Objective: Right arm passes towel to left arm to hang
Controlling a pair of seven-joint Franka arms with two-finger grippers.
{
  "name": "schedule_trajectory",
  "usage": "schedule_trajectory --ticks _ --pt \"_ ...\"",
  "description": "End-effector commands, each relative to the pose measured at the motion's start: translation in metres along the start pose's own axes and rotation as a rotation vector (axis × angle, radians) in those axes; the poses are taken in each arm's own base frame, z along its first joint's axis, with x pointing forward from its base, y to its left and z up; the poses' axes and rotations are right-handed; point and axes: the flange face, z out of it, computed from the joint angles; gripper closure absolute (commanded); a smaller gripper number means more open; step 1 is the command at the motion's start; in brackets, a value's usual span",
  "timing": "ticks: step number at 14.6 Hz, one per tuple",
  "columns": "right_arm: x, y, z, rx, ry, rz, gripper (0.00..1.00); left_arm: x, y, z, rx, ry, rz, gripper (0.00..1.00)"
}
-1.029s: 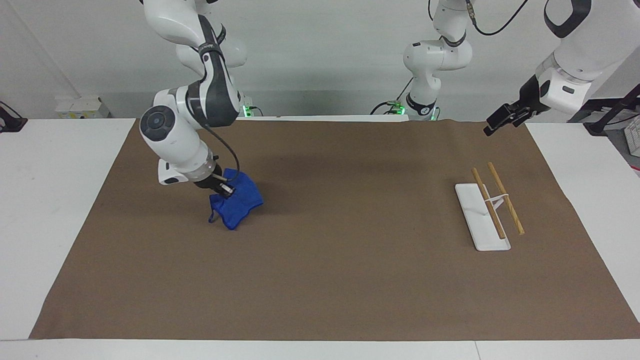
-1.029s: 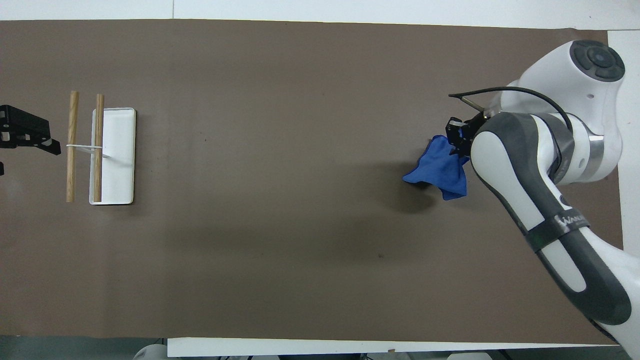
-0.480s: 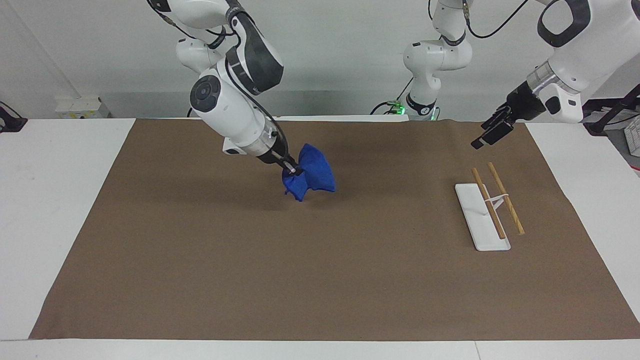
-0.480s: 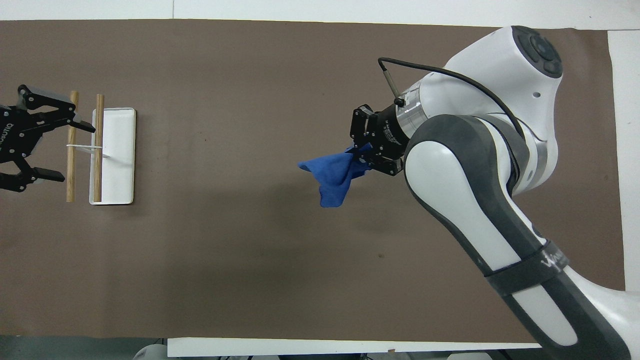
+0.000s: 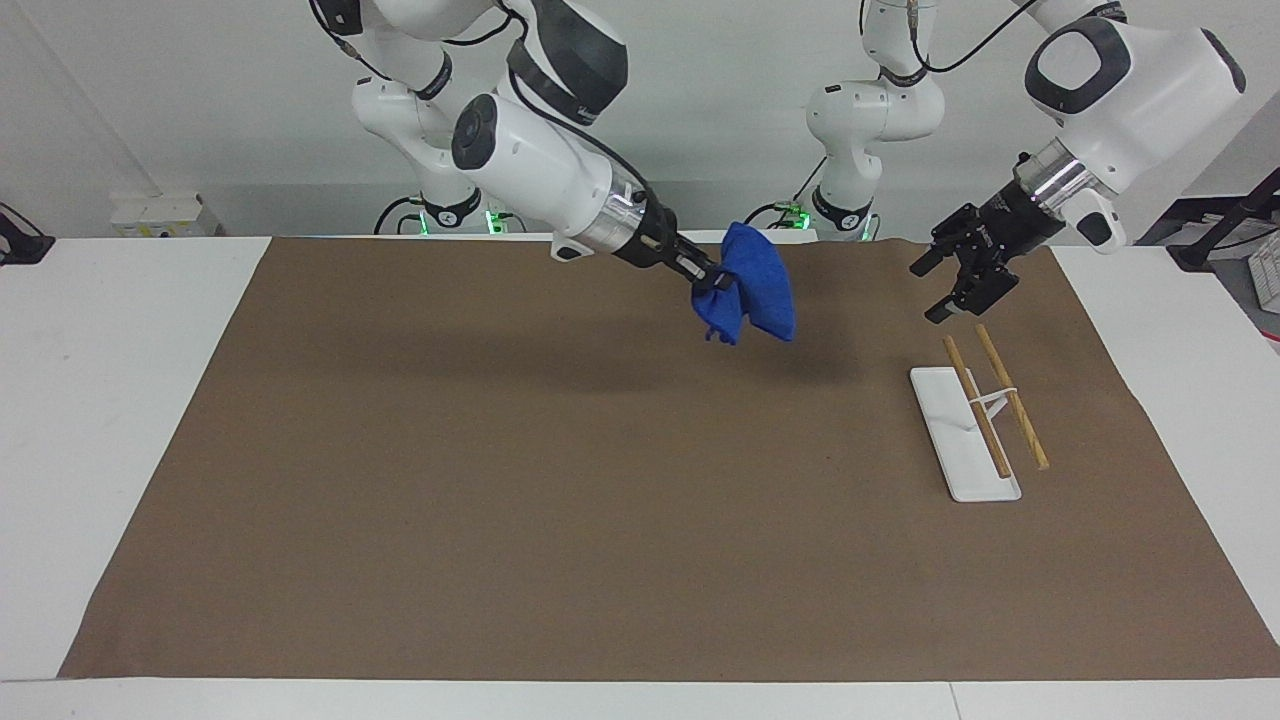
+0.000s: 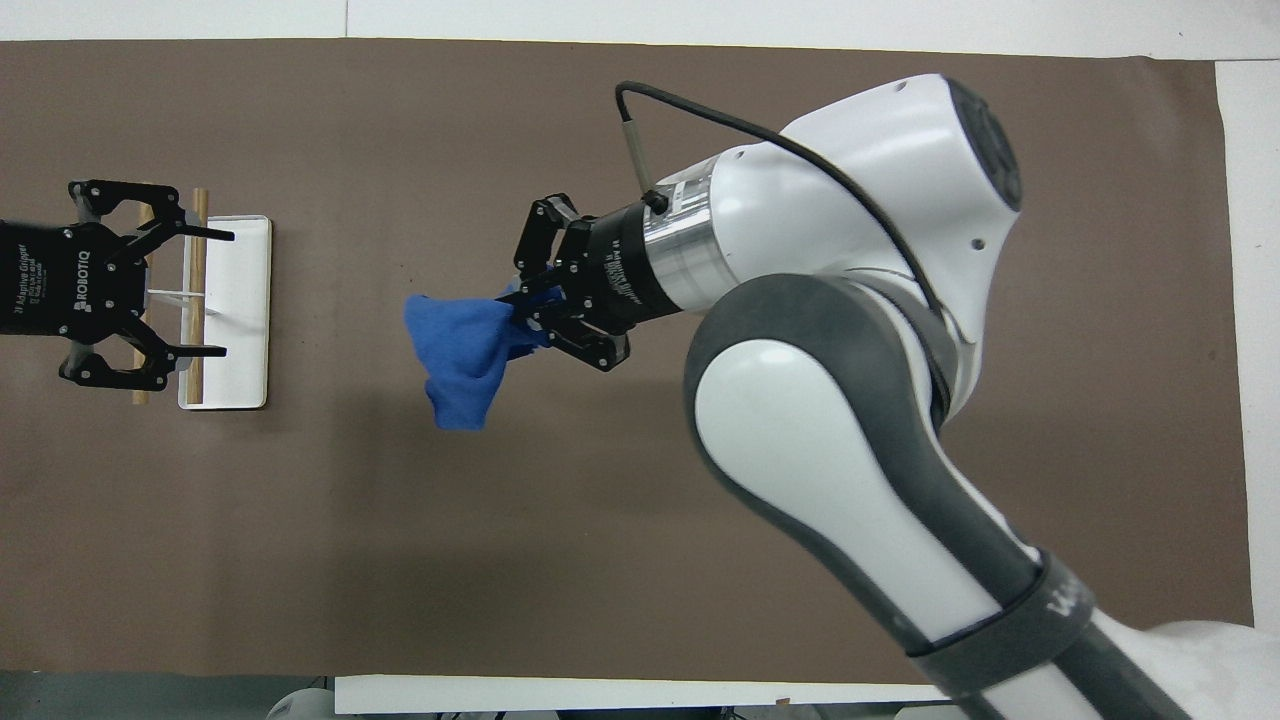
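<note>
Right claw, upper centre of frame, is gripping the royal-blue microfibre towel aloft; left claw, upper right, is gaping open (nearer the towel's free side).

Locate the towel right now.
The towel hangs off the brown mat, pinched in the right claw, short of the open left claw above the rack.

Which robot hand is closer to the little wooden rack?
Left. The left gripper, open, is up in the air over the towel rack. The right gripper holds the blue towel over mid-table, well short of the rack.
</note>
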Motion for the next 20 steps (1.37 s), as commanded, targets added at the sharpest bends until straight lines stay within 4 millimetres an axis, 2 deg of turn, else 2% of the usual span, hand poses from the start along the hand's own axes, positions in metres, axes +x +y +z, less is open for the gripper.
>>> schedule_trajectory --ticks 1,5,7,11,13,18,19,20 --pt "-0.022 -0.009 0.020 0.075 -0.059 -0.004 1.00 -0.005 -0.011 0.007 -0.034 -0.020 -0.044 0.04" --pt "-0.049 -0.004 0.043 0.097 -0.092 -0.026 1.00 -0.014 -0.012 0.029 -0.009 -0.020 -0.032 0.10" --pt "-0.062 -0.002 0.049 0.122 -0.104 -0.040 1.00 -0.012 -0.010 0.030 -0.020 -0.026 -0.037 0.13" --pt "-0.070 -0.002 0.057 0.153 -0.118 -0.040 1.00 -0.014 -0.012 0.034 -0.014 -0.027 -0.038 0.23" --pt "-0.074 -0.001 0.059 0.150 -0.122 -0.043 1.00 -0.014 -0.012 0.034 -0.011 -0.028 -0.038 0.37" --pt "-0.074 0.000 0.060 0.149 -0.124 -0.043 1.00 -0.013 -0.013 0.029 0.009 -0.037 -0.006 0.91" --pt "-0.074 0.000 0.060 0.149 -0.124 -0.043 1.00 -0.012 -0.014 0.029 0.023 -0.043 0.011 0.98" --pt "-0.074 0.000 0.060 0.149 -0.124 -0.043 1.00 -0.011 -0.015 0.028 0.027 -0.045 0.021 1.00"
